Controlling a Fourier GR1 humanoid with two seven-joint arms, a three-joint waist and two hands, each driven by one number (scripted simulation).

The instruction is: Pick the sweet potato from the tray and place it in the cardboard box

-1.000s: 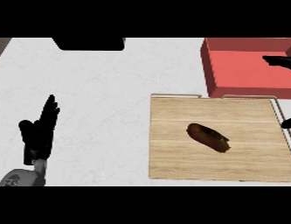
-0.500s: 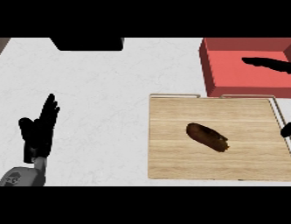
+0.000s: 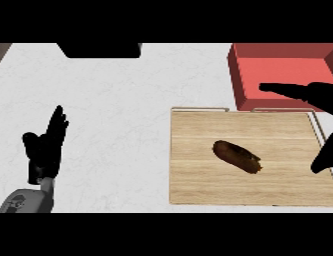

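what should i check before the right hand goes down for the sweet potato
1. Sweet potato lies on the tray, unobstructed: ok.
2. Right hand open, fingers and thumb spread: ok.
3. Right hand centred over the sweet potato: not ok, it is off toward the tray's right edge.
4. Red box open-topped and holding nothing visible: ok.
5. Left hand resting open at the lower left, away from the tray: ok.
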